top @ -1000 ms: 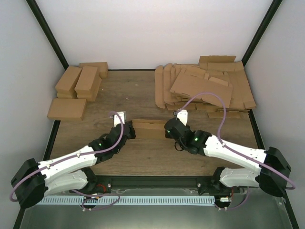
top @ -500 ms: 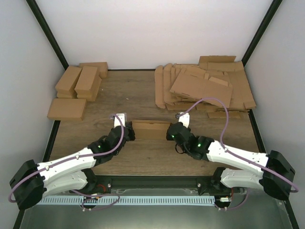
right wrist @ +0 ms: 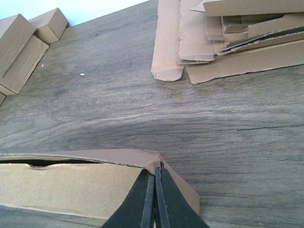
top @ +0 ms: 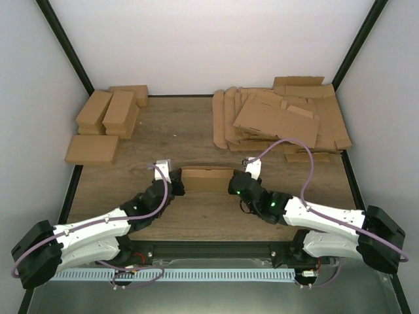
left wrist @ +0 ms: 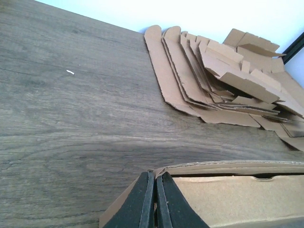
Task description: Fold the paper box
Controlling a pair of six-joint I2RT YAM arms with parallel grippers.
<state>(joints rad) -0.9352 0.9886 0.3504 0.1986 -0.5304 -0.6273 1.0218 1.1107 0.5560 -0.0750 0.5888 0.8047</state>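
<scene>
The paper box (top: 206,178) is a thin wide brown cardboard piece held above the table between my two grippers. My left gripper (top: 175,182) is shut on its left end; in the left wrist view the black fingers (left wrist: 156,199) pinch the cardboard corner of the box (left wrist: 237,194). My right gripper (top: 233,184) is shut on its right end; in the right wrist view the fingers (right wrist: 155,199) pinch the corner flap of the box (right wrist: 66,185). A dark slit shows along the box's top edge in both wrist views.
A loose pile of flat cardboard sheets (top: 281,121) lies at the back right, also in the left wrist view (left wrist: 223,80) and right wrist view (right wrist: 223,38). Narrow brick-shaped cardboard boxes (top: 108,118) sit at the back left. Dark frame posts stand at the rear corners.
Both grippers have stayed almost in place, holding the box ends; the box looks much the same.
</scene>
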